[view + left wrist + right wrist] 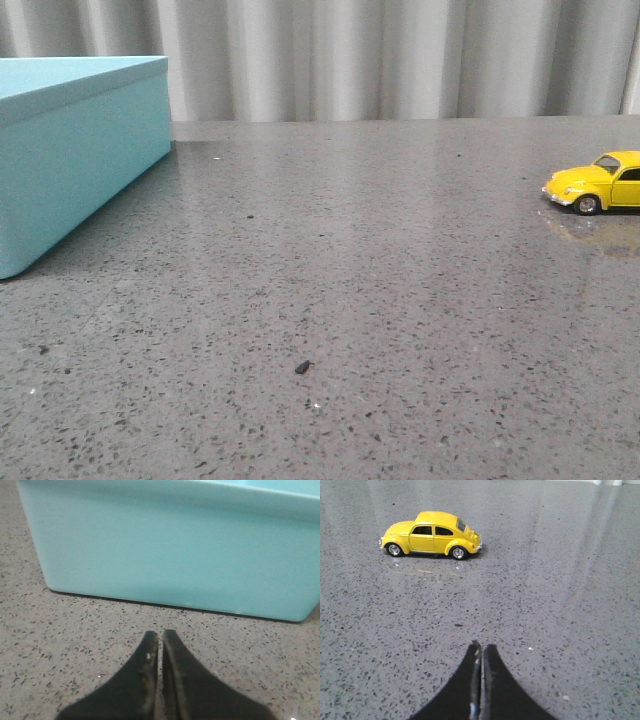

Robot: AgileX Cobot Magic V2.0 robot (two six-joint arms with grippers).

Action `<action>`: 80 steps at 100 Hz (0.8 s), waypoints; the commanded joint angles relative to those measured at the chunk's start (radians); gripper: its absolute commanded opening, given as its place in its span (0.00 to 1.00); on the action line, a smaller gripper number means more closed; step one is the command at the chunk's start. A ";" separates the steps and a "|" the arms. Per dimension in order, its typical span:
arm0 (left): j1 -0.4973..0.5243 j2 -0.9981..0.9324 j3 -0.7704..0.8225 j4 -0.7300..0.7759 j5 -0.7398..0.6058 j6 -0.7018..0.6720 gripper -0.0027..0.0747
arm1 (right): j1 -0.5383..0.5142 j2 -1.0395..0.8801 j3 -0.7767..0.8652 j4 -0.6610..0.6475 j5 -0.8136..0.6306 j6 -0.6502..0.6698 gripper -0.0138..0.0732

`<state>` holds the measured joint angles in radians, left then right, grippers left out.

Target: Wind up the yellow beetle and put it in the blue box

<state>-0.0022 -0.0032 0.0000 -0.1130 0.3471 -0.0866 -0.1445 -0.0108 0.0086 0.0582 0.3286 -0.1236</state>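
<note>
The yellow beetle (600,181) stands on its wheels at the far right of the grey speckled table, cut by the frame edge. It shows whole in the right wrist view (430,535), side on, some way beyond my right gripper (482,646), which is shut and empty over bare table. The blue box (70,140) stands at the far left of the table. Its side wall fills the left wrist view (170,545), a short way beyond my left gripper (160,633), which is shut and empty. Neither gripper shows in the front view.
A small dark crumb (302,367) lies on the table near the front middle. A grey pleated curtain (400,55) hangs behind the table's far edge.
</note>
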 commanded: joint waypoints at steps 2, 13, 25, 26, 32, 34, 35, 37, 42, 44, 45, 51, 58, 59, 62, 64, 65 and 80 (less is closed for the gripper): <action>0.001 -0.031 0.022 -0.007 -0.026 -0.005 0.01 | -0.007 -0.020 0.023 -0.012 -0.013 0.000 0.09; 0.001 -0.031 0.022 -0.007 -0.026 -0.005 0.01 | -0.007 -0.020 0.023 -0.012 -0.013 0.000 0.09; 0.001 -0.031 0.022 -0.007 -0.026 -0.005 0.01 | -0.007 -0.020 0.023 -0.012 -0.013 0.000 0.09; 0.001 -0.031 0.022 -0.007 -0.026 -0.005 0.01 | -0.007 -0.020 0.023 -0.012 -0.013 0.000 0.09; 0.001 -0.031 0.022 -0.007 -0.026 -0.005 0.01 | -0.007 -0.020 0.023 -0.012 -0.013 0.000 0.09; 0.001 -0.031 0.022 -0.007 -0.026 -0.005 0.01 | -0.007 -0.020 0.023 -0.012 -0.013 0.000 0.09; 0.001 -0.031 0.022 -0.007 -0.026 -0.005 0.01 | -0.007 -0.020 0.023 -0.012 -0.013 0.000 0.09; 0.001 -0.031 0.022 -0.007 -0.026 -0.005 0.01 | -0.007 -0.020 0.023 -0.012 -0.013 0.000 0.09; 0.001 -0.031 0.022 -0.007 -0.026 -0.005 0.01 | -0.007 -0.020 0.023 -0.012 -0.013 0.000 0.09; 0.001 -0.031 0.022 -0.007 -0.026 -0.005 0.01 | -0.007 -0.020 0.023 -0.012 -0.013 0.000 0.09; 0.001 -0.031 0.022 -0.007 -0.026 -0.005 0.01 | -0.007 -0.020 0.023 -0.012 -0.013 0.000 0.09; 0.001 -0.031 0.022 -0.007 -0.028 -0.005 0.01 | -0.007 -0.020 0.023 -0.012 -0.013 0.000 0.09; 0.001 -0.031 0.022 -0.002 -0.031 -0.005 0.01 | -0.007 -0.020 0.023 -0.012 -0.013 0.000 0.09; 0.001 -0.031 0.022 0.000 -0.030 -0.005 0.01 | -0.007 -0.020 0.023 -0.012 -0.013 0.000 0.09; 0.001 -0.031 0.022 0.002 -0.032 -0.005 0.01 | -0.007 -0.020 0.023 -0.012 -0.013 0.000 0.09; 0.001 -0.031 0.022 0.002 -0.032 -0.005 0.01 | -0.007 -0.020 0.023 -0.012 -0.013 0.000 0.09; 0.001 -0.031 0.022 0.002 -0.032 -0.005 0.01 | -0.007 -0.020 0.023 -0.012 -0.013 0.000 0.09; 0.001 -0.031 0.024 0.002 -0.049 -0.005 0.01 | -0.007 -0.020 0.023 -0.012 -0.013 0.000 0.09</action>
<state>-0.0022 -0.0032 0.0000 -0.1112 0.3471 -0.0866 -0.1445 -0.0108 0.0086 0.0582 0.3286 -0.1218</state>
